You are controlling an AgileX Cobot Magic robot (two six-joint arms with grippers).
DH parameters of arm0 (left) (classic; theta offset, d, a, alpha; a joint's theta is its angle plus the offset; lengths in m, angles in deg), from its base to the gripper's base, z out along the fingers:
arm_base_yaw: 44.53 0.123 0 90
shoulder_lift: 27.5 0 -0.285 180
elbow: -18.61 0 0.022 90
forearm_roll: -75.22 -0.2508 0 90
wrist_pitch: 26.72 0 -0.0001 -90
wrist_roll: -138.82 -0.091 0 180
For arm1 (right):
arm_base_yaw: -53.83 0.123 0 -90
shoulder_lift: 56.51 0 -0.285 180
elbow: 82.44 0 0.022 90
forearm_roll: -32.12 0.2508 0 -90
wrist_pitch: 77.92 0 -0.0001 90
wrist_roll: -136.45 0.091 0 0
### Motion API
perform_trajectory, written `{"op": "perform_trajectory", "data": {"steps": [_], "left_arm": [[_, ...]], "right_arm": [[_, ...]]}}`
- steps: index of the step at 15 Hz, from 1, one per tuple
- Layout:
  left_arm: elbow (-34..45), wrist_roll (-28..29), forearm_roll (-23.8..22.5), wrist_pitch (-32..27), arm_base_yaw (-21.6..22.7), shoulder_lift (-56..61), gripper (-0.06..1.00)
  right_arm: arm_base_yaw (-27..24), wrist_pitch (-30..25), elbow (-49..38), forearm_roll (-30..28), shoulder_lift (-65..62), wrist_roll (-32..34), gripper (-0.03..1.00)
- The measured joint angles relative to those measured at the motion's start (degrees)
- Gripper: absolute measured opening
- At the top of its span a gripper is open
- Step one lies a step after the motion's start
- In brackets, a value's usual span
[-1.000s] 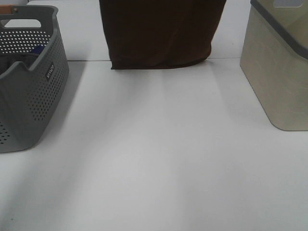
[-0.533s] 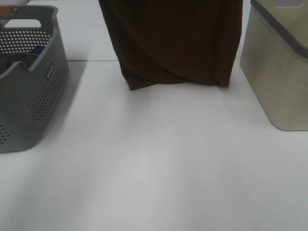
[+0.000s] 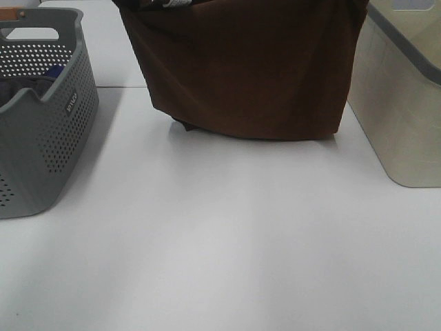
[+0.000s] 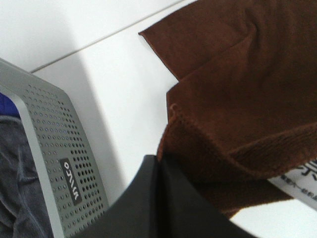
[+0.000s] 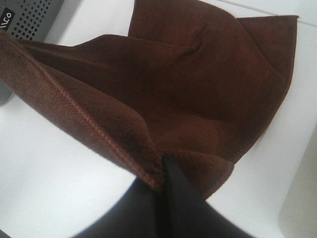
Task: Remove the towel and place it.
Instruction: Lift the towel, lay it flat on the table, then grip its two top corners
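Tabletop (image 3: 227,248): bare white, right of the grey perforated basket (image 3: 62,131).
Towel (image 3: 241,69): hangs spread right of the basket, its lower fold seemingly resting on the tabletop. It is probably held wide so it can be laid flat.
Left claw (image 4: 157,166): pinching the hem corner nearer the basket.
Right claw (image 5: 165,163): pinching the corner farther from the basket.
Hidden: the high view cuts off both claws, and the towel's white label is unreadable.

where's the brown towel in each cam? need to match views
Exterior high: towel hangs top centre, between grey basket and beige bin.
Left wrist: towel corner in left gripper, beside the grey basket.
Right wrist: towel hem in right gripper.
Shared landmark: grey basket, in all three.
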Motion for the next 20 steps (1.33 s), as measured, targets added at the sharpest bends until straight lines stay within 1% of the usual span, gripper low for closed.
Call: {"op": "perform_trajectory", "data": {"steps": [1,2,4,5,6,7,8,9,10,12,16,18,20], "left_arm": [[0.0,0.0,0.0,0.0,0.0,0.0,0.0],[3.2,0.0,0.9,0.0,0.0,2.0,0.0],[13.0,0.0,3.0,0.1,0.0,6.8,0.0],[20.3,0.3,4.8,0.2,-0.1,10.0,0.0],[22.9,0.7,5.4,0.3,-0.1,11.1,0.0],[27.4,1.6,7.0,0.4,-0.2,12.8,0.0],[34.7,2.6,10.0,0.6,-0.3,15.3,0.0],[38.8,2.8,11.2,0.9,-0.7,17.0,0.0],[42.5,3.1,12.0,0.9,-1.8,18.5,0.0],[49.6,5.2,12.0,1.7,-4.5,21.5,0.0],[59.9,10.1,12.3,3.4,-11.4,26.2,0.0],[63.3,13.6,12.3,3.5,-14.5,27.9,0.0],[65.1,15.1,12.4,3.5,-17.7,28.2,0.0]], "right_arm": [[0.0,0.0,0.0,0.0,0.0,0.0,0.0],[0.0,0.0,-1.8,0.0,-0.4,0.9,0.0],[0.0,0.0,-7.4,0.0,-2.3,1.8,0.0],[0.0,0.1,-13.9,0.7,-5.1,1.8,0.0],[0.0,0.1,-15.8,1.0,-6.2,1.8,0.0],[0.0,0.0,-20.7,1.5,-8.6,1.8,0.0],[0.1,-0.2,-27.0,2.2,-11.3,1.3,0.0],[0.1,-0.2,-30.7,2.6,-13.0,0.9,0.0],[0.1,-0.2,-33.5,3.5,-14.3,0.7,0.0],[0.1,-0.2,-38.2,4.9,-16.4,0.7,0.0],[0.1,-0.3,-48.2,5.6,-20.6,0.7,0.0],[0.1,-0.3,-53.7,6.0,-22.8,0.7,0.0],[0.1,-0.3,-58.4,5.9,-25.0,1.0,0.0]]}}
